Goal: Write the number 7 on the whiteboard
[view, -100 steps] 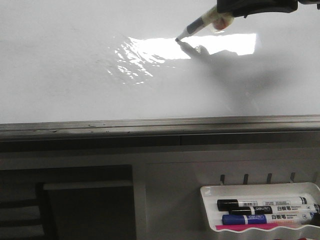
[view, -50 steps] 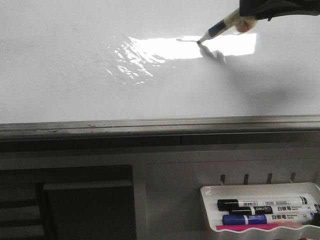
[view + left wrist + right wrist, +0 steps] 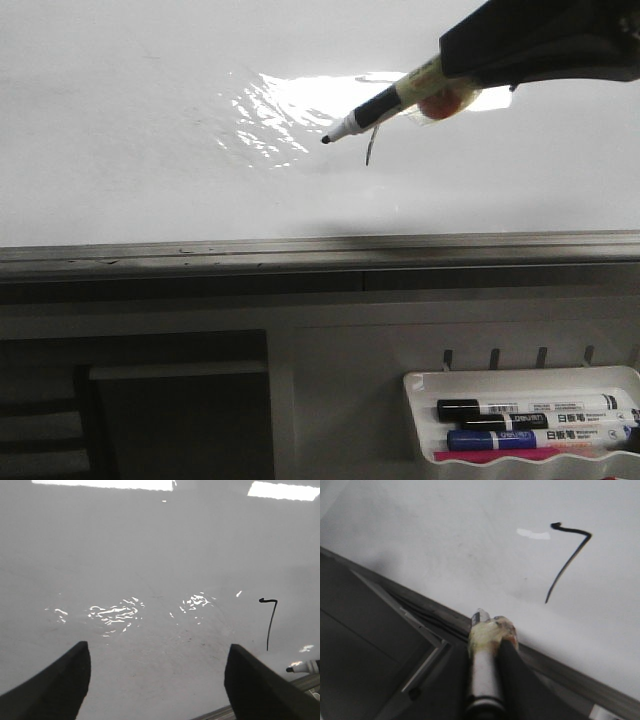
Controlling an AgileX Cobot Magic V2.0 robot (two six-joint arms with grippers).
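While clamped on the marker [image 3: 385,105], the right gripper [image 3: 470,65] holds its tip clear of the whiteboard [image 3: 120,150], just beside the number 7 [image 3: 567,560], which looks complete. Left gripper [image 3: 155,680]: jaws apart, empty, facing the whiteboard near the 7. Advised handling: retreat straight off the whiteboard, avoiding smears on the wet stem.

Right gripper [image 3: 440,95] clamped — left gripper [image 3: 157,680] wide.

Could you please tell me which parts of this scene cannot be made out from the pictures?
- Number 7: front view, the marker and glare hide its top; only the stem's end shows.
- Right pincer: right wrist view, blurred and cut off by the lower edge.
- Left pincer: left wrist view, fingers cut off by the lower edge.
- Tray markers: front view, label print too small; some right ends hidden.
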